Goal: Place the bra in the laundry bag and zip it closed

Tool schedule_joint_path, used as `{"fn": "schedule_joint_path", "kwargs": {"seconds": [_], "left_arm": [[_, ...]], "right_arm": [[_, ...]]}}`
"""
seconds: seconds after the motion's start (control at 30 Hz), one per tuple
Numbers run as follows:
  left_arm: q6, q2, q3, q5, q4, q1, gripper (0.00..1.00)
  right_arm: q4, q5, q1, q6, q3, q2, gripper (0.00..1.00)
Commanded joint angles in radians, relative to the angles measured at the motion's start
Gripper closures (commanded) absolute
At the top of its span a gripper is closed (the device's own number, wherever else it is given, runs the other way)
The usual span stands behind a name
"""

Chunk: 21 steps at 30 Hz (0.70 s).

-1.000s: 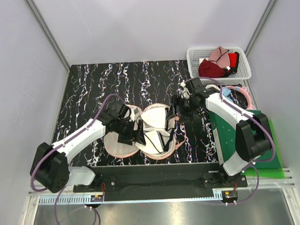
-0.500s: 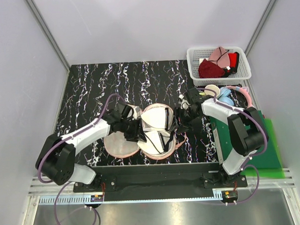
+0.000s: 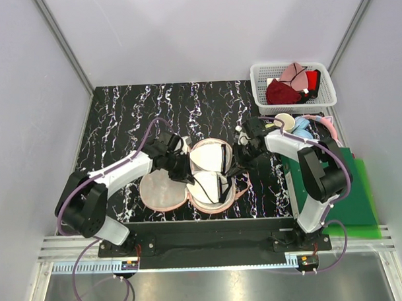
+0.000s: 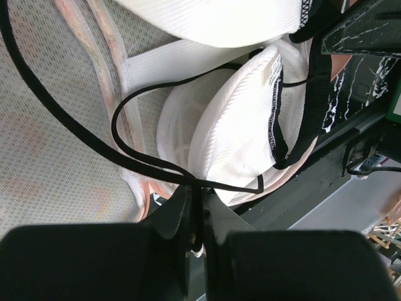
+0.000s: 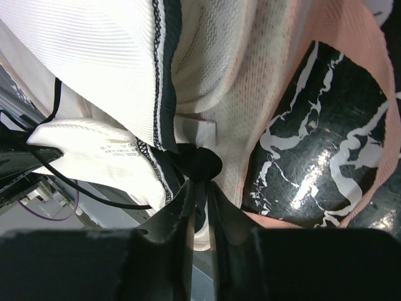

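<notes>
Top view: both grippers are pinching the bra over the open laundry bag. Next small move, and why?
Probably draw both pinched ends inward over the bra, then release, so nothing hangs outside the laundry bag. The left gripper is shut on a thin black strap trailing across the bag's lining; the right gripper is shut on black trim at the bag's right side.

bra (image 4: 238, 144): soft white padded cloth with fine ribs, black stitched trim, thin smooth black straps
laundry bag (image 4: 50, 163): pale net cloth full of tiny holes, matt, a bit rough
table (image 5: 313, 157): hard, smooth and shiny, black with white streaks like stone
basket (image 3: 292, 104): white plastic, walls full of little holes
</notes>
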Motion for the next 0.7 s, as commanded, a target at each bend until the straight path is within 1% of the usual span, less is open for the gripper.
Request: {"fn": "schedule_joint_path", "kwargs": {"seconds": [0.0,0.03,0.13,0.23,0.3,0.37,0.5,0.67], "left_arm": [[0.037,0.01,0.033,-0.03,0.001,0.004,0.91],[0.037,0.01,0.03,-0.035,-0.001,0.004,0.92],[0.031,0.012,0.017,-0.039,-0.001,0.004,0.95],[0.02,-0.002,0.004,-0.05,0.001,0.004,0.97],[0.015,-0.008,0.0,-0.055,0.001,0.004,0.97],[0.018,-0.011,0.0,-0.056,0.001,0.004,0.99],[0.006,-0.026,-0.003,-0.055,-0.001,0.003,1.0],[-0.026,-0.144,-0.006,-0.111,0.002,0.003,1.0]], "right_arm": [[0.028,-0.006,0.026,-0.009,0.039,0.016,0.84],[0.029,-0.009,0.032,-0.006,0.044,0.014,0.89],[0.028,-0.021,0.077,0.009,0.065,0.008,0.96],[0.041,-0.033,0.112,0.043,0.085,0.025,1.0],[0.057,-0.029,0.121,0.066,0.09,0.036,1.0],[0.067,-0.014,0.121,0.104,0.085,0.051,1.0],[0.066,0.049,0.12,0.101,0.081,0.083,1.0],[0.058,0.074,0.121,0.118,0.053,0.043,1.0]]}}
